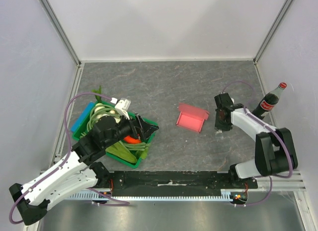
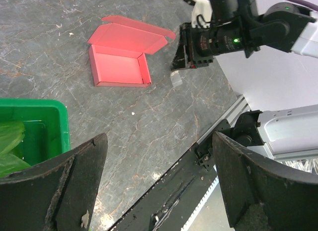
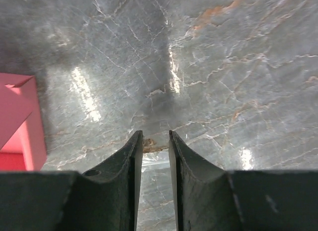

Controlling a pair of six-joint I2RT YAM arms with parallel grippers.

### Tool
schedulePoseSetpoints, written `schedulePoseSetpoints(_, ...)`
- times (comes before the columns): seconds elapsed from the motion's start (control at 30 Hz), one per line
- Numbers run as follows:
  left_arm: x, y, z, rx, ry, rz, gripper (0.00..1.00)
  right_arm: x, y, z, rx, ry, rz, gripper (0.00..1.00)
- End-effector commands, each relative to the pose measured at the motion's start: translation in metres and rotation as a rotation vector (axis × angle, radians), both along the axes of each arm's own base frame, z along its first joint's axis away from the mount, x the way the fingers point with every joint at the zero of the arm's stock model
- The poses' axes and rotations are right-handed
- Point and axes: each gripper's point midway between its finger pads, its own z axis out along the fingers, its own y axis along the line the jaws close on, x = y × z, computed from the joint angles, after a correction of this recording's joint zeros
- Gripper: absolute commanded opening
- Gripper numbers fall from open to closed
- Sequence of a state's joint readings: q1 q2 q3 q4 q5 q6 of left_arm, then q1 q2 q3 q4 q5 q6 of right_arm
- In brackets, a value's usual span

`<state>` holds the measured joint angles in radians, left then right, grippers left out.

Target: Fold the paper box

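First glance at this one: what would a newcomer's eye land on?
The pink paper box lies in the middle of the table as an open tray, its lid flap not yet closed. The right gripper hangs just right of it over bare tabletop, fingers nearly together. The left gripper gapes wide by the green crate of vegetables at the left.

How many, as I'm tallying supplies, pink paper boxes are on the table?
1. The pink box lies open near the middle of the table, right of the green crate. Another could be hidden inside the crate.
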<state>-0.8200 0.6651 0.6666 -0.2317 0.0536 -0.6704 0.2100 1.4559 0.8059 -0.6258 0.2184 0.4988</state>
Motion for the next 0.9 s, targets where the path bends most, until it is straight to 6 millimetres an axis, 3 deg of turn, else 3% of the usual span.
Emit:
schedulePoseSetpoints(0.0, 0.002, 0.002, 0.010, 0.006, -0.057, -0.003, 0.91, 0.010, -0.004, 0.039, -0.012, -0.126, -0.011, 0.32)
schedulePoseSetpoints(0.07, 0.003, 0.001, 0.010, 0.008, -0.058, -0.003, 0.91, 0.007, 0.002, 0.060, -0.007, -0.149, 0.028, 0.31)
schedulePoseSetpoints(0.17, 0.007, 0.000, 0.010, 0.018, -0.066, 0.006, 0.91, 0.005, 0.037, 0.096, 0.020, -0.213, 0.158, 0.30)
schedulePoseSetpoints(0.2, 0.010, 0.001, 0.010, 0.024, -0.070, 0.019, 0.91, 0.004, 0.067, 0.114, 0.040, -0.262, 0.251, 0.30)
schedulePoseSetpoints(0.23, 0.012, 0.000, 0.008, 0.035, -0.068, 0.022, 0.91, 0.004, 0.081, 0.124, 0.035, -0.300, 0.298, 0.29)
schedulePoseSetpoints(0.27, 0.013, 0.001, 0.010, 0.040, -0.076, 0.026, 0.91, 0.002, 0.097, 0.131, 0.037, -0.320, 0.346, 0.29)
schedulePoseSetpoints(0.3, 0.016, 0.001, 0.010, 0.042, -0.078, 0.033, 0.91, -0.008, 0.126, 0.135, 0.041, -0.336, 0.449, 0.29)
schedulePoseSetpoints(0.37, 0.018, -0.001, 0.009, 0.049, -0.080, 0.033, 0.91, -0.004, 0.161, 0.138, -0.011, -0.370, 0.578, 0.29)
schedulePoseSetpoints(0.4, 0.019, -0.001, 0.008, 0.052, -0.080, 0.034, 0.91, 0.003, 0.169, 0.141, -0.042, -0.387, 0.605, 0.30)
schedulePoseSetpoints(0.43, 0.018, -0.002, 0.008, 0.052, -0.079, 0.031, 0.91, 0.014, 0.176, 0.128, -0.111, -0.380, 0.663, 0.30)
schedulePoseSetpoints(0.5, 0.021, 0.000, 0.002, 0.068, -0.070, 0.053, 0.91, 0.035, 0.168, 0.124, -0.243, -0.403, 0.635, 0.30)
schedulePoseSetpoints(0.57, 0.020, 0.003, 0.000, 0.068, -0.060, 0.063, 0.91, 0.049, 0.166, 0.108, -0.350, -0.370, 0.656, 0.30)
schedulePoseSetpoints(0.7, 0.017, 0.010, -0.004, 0.071, -0.047, 0.080, 0.91, 0.057, 0.159, 0.080, -0.377, -0.326, 0.667, 0.31)
schedulePoseSetpoints(0.77, 0.017, 0.011, -0.008, 0.079, -0.040, 0.086, 0.91, 0.063, 0.156, 0.075, -0.360, -0.339, 0.660, 0.33)
schedulePoseSetpoints(0.8, 0.019, 0.010, -0.011, 0.089, -0.033, 0.086, 0.91, 0.061, 0.155, 0.070, -0.346, -0.333, 0.672, 0.36)
schedulePoseSetpoints(0.83, 0.021, 0.008, -0.013, 0.094, -0.027, 0.088, 0.93, 0.065, 0.158, 0.073, -0.331, -0.357, 0.669, 0.50)
schedulePoseSetpoints(0.87, 0.024, 0.006, -0.018, 0.109, -0.014, 0.090, 0.94, 0.065, 0.158, 0.074, -0.327, -0.361, 0.678, 0.57)
